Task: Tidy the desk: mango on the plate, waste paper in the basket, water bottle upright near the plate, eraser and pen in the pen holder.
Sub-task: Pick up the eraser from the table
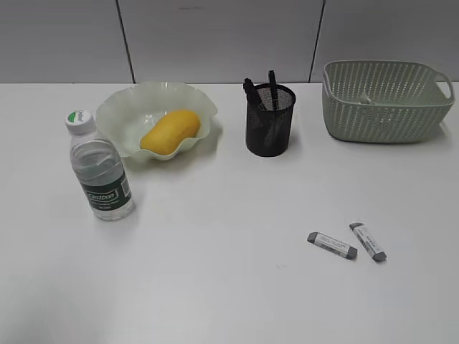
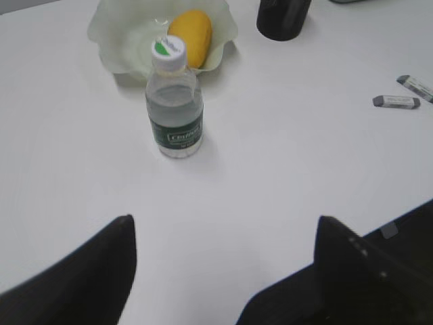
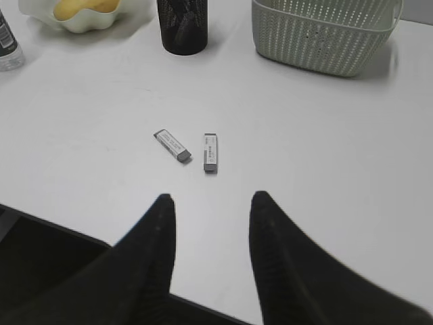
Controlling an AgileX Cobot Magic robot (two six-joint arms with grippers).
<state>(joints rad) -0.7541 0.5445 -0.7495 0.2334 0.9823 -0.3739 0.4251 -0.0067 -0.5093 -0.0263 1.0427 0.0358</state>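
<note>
Two small stiff erasers (image 3: 180, 145) lie at 12 o'clock from the spread, empty right claw (image 3: 211, 215); pinch one's long sides.

We find lettering only on the water bottle (image 1: 100, 169), whose dark green label (image 2: 180, 137) carries one white word, too blurred to read with certainty; the two erasers (image 3: 172, 145) (image 3: 210, 152) bear sleeves with faint print, too small for us to make out.
</note>
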